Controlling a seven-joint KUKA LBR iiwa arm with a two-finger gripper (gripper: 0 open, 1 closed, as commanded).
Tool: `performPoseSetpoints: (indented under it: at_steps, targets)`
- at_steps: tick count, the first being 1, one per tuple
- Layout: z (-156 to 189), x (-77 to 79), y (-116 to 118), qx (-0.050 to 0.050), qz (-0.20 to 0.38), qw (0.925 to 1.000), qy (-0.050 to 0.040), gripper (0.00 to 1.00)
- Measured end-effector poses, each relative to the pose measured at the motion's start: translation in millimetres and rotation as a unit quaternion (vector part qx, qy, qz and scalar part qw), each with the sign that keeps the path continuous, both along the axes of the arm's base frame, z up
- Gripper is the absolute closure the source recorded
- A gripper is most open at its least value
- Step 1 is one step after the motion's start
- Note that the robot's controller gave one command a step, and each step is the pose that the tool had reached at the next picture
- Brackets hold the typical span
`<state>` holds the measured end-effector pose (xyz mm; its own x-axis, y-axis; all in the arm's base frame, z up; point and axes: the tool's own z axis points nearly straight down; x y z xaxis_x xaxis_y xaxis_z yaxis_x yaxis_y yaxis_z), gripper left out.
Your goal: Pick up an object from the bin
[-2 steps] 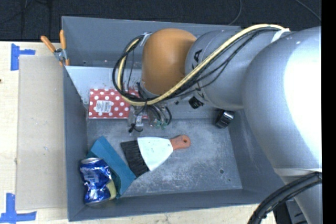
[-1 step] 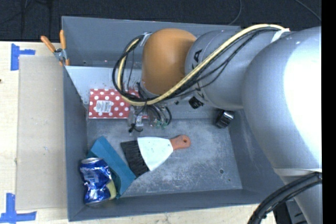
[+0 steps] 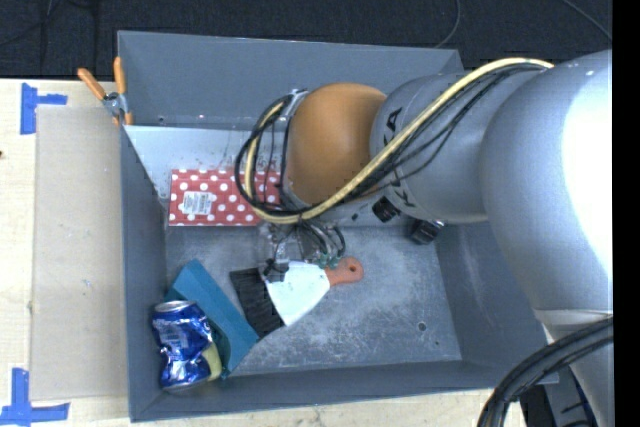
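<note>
Blue metal comes nearest: a crushed drinks can (image 3: 183, 345) lies at 7 o'clock in the bin (image 3: 400, 355), close to the front wall. A blue-green pad (image 3: 212, 300) lies slantwise against it, running up toward 8 o'clock.

Just beyond, near the middle of the floor, is a brush (image 3: 295, 295) with black bristles, a white head and an orange handle pointing to 3 o'clock. Its bristles touch or nearly touch the pad.

The gripper (image 3: 285, 260) sits low over the brush where the white head meets the handle. I cannot tell whether it is wide, narrow or clamped on anything, because the arm's orange cover (image 3: 335, 140) and looping cables (image 3: 262, 165) hang over it. The brush is the thing closest beneath it, so I judge it the likely pick.

Farther back, at 10 o'clock, a red box (image 3: 205, 198) with white dots lies flat against the rear slope, partly behind the cables.

1 risk is a hold on the sloping white head alone: the wedge could slip out as the arm lifts. A 2nd is the long handle tipping the brush if the hold is off-centre. A 3rd is the bristles dragging the pad along.
</note>
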<state>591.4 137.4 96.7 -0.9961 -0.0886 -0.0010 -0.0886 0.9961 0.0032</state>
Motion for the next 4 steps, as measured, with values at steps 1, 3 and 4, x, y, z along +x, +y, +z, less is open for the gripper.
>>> performPoseSetpoints:
  at_steps: [1,3,4]
  targets:
    - [-12.2,-11.6,-19.2,0.001,0.105,0.9945,0.0014,1.00]
    - [-9.0,-17.8,-8.9,0.002,0.092,0.9957,0.0008,0.00]
    - [-9.0,-17.7,-9.6,0.002,0.091,0.9959,0.0012,1.00]
